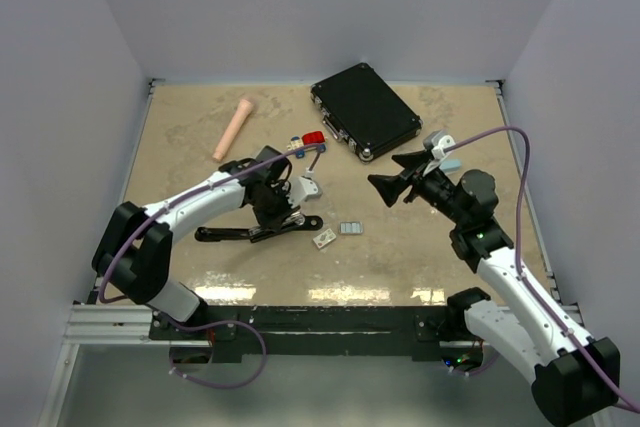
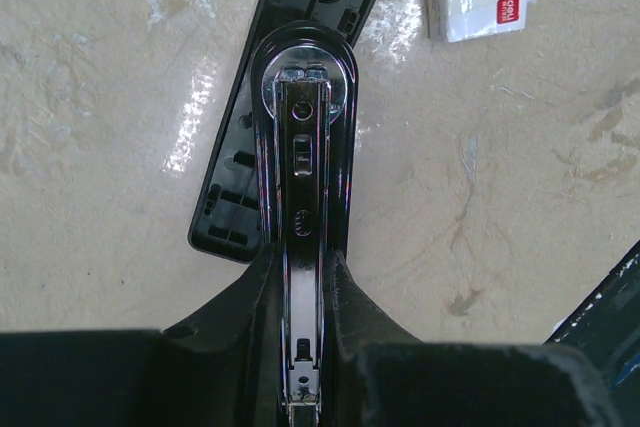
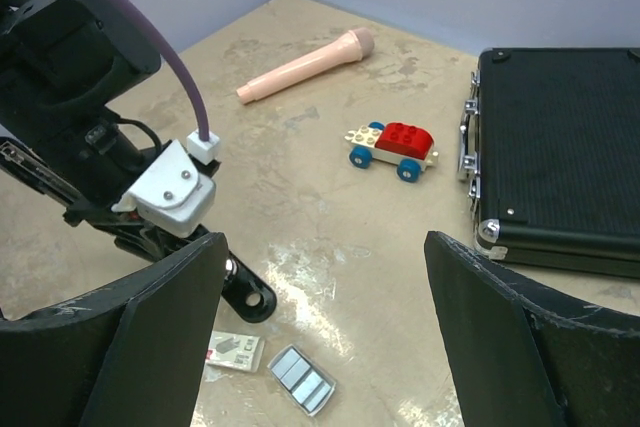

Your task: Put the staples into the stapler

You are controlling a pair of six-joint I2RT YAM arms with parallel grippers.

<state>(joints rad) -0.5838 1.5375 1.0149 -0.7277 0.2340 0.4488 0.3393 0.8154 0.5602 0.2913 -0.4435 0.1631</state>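
Observation:
The black stapler (image 1: 258, 232) lies opened on the table, its base (image 2: 240, 147) flat. My left gripper (image 1: 272, 207) is shut on the stapler's raised metal magazine arm (image 2: 302, 157), which runs between my fingers (image 2: 380, 337) with its channel showing. The silvery-grey staples (image 1: 350, 229) lie flat on the table to the right of the stapler, and show in the right wrist view (image 3: 300, 379) as strips side by side. A tiny white cardboard box (image 1: 324, 239) lies beside them. My right gripper (image 1: 392, 175) is open and empty, above and right of the staples.
A black hard case (image 1: 364, 110) lies flat at the back right. A toy car with a red block (image 1: 311, 141) and a pink microphone-shaped object (image 1: 233, 128) lie behind the stapler. Walls enclose the table on three sides.

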